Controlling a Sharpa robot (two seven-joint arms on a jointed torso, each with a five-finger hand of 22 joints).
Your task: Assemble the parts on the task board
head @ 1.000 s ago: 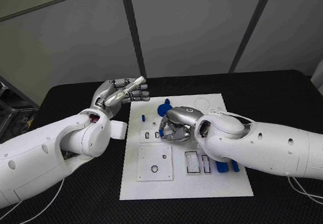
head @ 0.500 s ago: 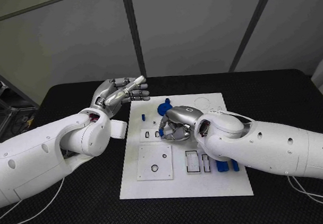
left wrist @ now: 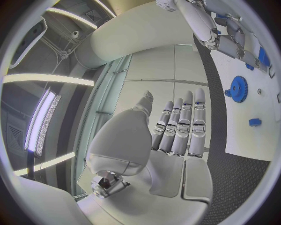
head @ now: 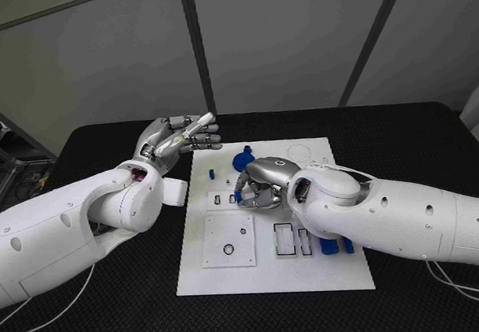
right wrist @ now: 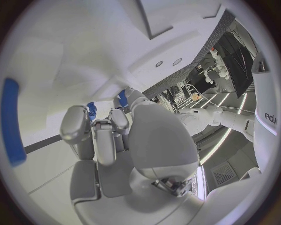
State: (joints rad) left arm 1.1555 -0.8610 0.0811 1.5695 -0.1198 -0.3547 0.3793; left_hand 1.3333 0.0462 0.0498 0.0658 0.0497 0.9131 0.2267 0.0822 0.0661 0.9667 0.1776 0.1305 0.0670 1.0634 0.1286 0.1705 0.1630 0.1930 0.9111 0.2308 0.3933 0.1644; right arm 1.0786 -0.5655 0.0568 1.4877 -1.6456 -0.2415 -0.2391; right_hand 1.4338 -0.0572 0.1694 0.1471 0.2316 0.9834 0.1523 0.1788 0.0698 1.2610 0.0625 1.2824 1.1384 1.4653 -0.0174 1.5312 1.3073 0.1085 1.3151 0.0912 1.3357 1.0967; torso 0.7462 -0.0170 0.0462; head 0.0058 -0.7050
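hands differ, we see — left hand (head: 178, 140) raised off the task board (head: 275, 277), fingers straight, holding nothing; right hand (head: 262, 184) curled over a small blue part (right wrist: 123, 98) — grip unclear.

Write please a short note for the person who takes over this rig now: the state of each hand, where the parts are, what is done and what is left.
Left hand: raised beside the board's far left corner, fingers straight and apart, holds nothing.
Right hand: held above the middle of the board, fingers curled at a small blue part; whether it grips it cannot be told.
Parts: blue gear at the far end of the board; blue pieces near its right edge, by the right arm.
Done: cannot tell which parts are seated.
Left: several slots on the near half still look empty; finish the part under the right hand, then place the rest.
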